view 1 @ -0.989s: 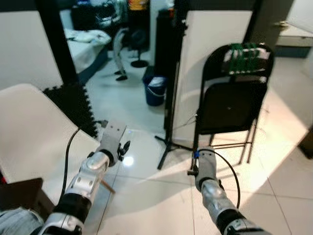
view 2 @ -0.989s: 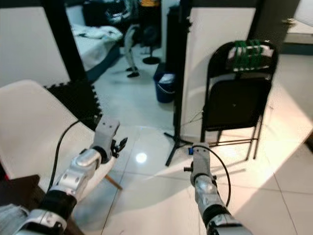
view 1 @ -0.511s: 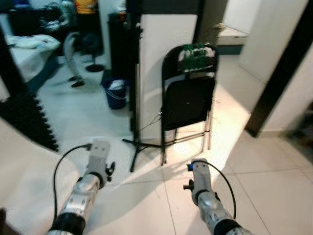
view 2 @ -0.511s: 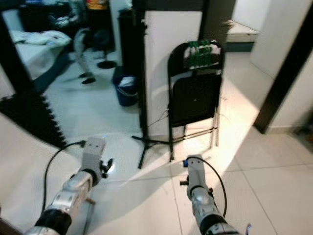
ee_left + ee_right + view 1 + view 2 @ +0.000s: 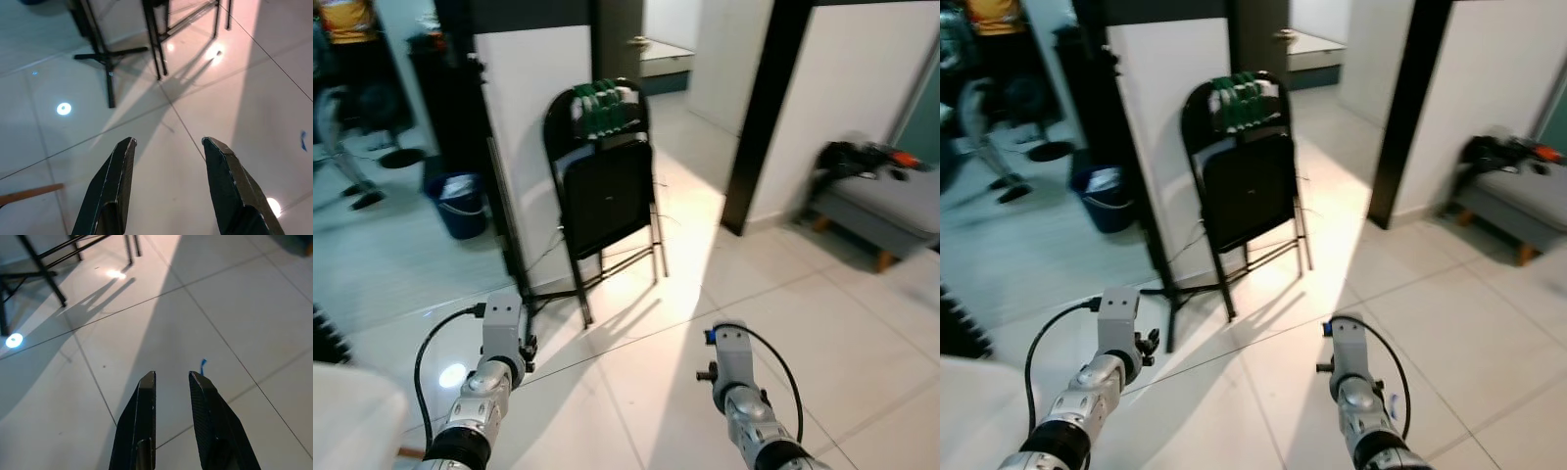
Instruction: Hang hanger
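Several green hangers sit bunched over the top of the backrest of a black folding chair, which leans at a white board. Both arms are held low over the tiled floor, well short of the chair. My left arm is on the near left; its gripper is open, with bare tile between the fingers. My right arm is on the near right; its gripper stands open by a narrow gap and holds nothing.
A black tripod stand rises left of the chair before the white board. A blue bucket and a person are at far left. A dark door frame and grey sofa lie right.
The camera has swung to the right: the chair has slid left in the picture, and the door frame and sofa have come in. Both arms have moved and turned.
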Robot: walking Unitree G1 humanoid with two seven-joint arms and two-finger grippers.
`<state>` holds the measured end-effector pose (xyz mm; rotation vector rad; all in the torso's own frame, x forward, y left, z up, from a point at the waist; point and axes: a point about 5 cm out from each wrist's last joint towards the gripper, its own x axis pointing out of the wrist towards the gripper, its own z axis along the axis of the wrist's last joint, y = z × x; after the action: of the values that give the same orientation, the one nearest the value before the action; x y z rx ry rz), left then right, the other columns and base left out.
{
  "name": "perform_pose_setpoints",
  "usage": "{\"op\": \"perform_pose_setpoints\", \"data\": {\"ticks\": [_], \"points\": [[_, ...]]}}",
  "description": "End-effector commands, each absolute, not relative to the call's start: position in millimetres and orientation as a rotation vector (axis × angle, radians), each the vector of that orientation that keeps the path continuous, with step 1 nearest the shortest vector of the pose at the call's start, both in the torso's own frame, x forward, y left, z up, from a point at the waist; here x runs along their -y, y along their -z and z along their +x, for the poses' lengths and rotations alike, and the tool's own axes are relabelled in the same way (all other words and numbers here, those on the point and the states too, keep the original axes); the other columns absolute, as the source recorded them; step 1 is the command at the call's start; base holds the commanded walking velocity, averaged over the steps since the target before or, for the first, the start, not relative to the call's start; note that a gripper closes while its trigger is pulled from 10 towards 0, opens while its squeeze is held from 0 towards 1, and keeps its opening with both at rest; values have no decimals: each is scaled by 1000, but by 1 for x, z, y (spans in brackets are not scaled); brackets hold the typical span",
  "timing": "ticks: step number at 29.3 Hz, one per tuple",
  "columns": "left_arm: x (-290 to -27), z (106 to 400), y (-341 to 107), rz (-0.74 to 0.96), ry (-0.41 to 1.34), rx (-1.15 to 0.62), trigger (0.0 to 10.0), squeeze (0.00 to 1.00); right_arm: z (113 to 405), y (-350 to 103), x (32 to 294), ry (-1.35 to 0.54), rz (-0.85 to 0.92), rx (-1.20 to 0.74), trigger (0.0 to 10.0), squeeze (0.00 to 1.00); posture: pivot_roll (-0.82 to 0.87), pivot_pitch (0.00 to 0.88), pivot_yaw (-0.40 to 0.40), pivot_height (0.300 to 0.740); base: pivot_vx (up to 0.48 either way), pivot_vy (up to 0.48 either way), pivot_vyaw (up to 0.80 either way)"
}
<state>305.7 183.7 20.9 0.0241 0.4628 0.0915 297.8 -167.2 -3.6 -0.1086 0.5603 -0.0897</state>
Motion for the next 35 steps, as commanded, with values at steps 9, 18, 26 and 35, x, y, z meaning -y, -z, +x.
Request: {"op": "perform_pose_setpoints", "data": {"ticks": [9, 18, 26, 35], "points": [[-191, 298, -14, 135, -94, -466, 10000, 0, 293, 11, 150, -7, -110, -605, 10000, 0, 118, 0, -84, 740, 0, 0, -800], [-186, 285, 0, 136, -62, -509, 10000, 0, 276, 27, 147, -27, -75, -693, 10000, 0, 131, 0, -111, 740, 0, 0, -800], [-189, 282, 4, 110, -92, -537, 10000, 0, 275, 28, 150, -7, -62, -692, 10000, 0, 109, 0, -84, 740, 0, 0, -800], [-187, 283, 5, 114, -67, -545, 10000, 0, 272, 30, 150, -14, -64, -706, 10000, 0, 92, 0, -79, 740, 0, 0, -800]]}}
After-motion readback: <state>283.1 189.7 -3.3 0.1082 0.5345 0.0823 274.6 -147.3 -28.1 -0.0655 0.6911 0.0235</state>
